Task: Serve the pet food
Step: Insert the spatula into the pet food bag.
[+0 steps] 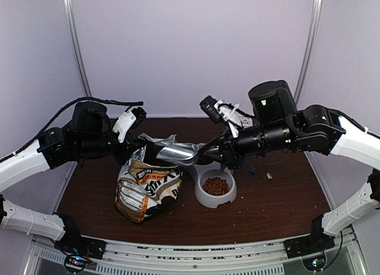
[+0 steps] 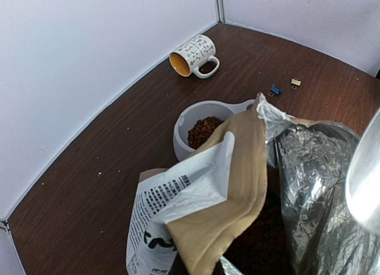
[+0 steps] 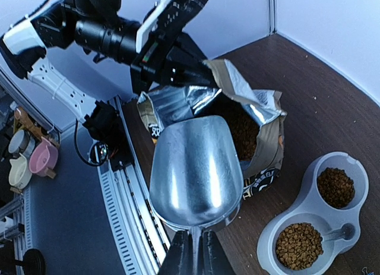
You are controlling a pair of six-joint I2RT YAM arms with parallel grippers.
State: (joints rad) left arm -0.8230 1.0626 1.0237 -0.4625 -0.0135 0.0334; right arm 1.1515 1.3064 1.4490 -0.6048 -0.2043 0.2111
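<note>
The pet food (image 3: 298, 245) fills both cups of the grey double bowl (image 3: 356, 209); more of it lies inside the open "DOG" bag (image 3: 244, 129). In the top view, kibble (image 1: 215, 185) shows in the near cup of the bowl (image 1: 205, 201), beside the bag (image 1: 145, 189). My left gripper (image 1: 138, 139) is shut on the bag's rim (image 2: 237, 186) and holds its mouth open. My right gripper (image 3: 193, 254) is shut on the handle of a shiny metal scoop (image 3: 196, 174), held over the bag's mouth. No kibble shows in the scoop.
A patterned mug (image 2: 193, 54) lies on its side at the far back of the table. Two small binder clips, one blue (image 2: 275, 89) and one gold (image 2: 295, 82), lie right of the bowl. White walls close in the table's back and sides.
</note>
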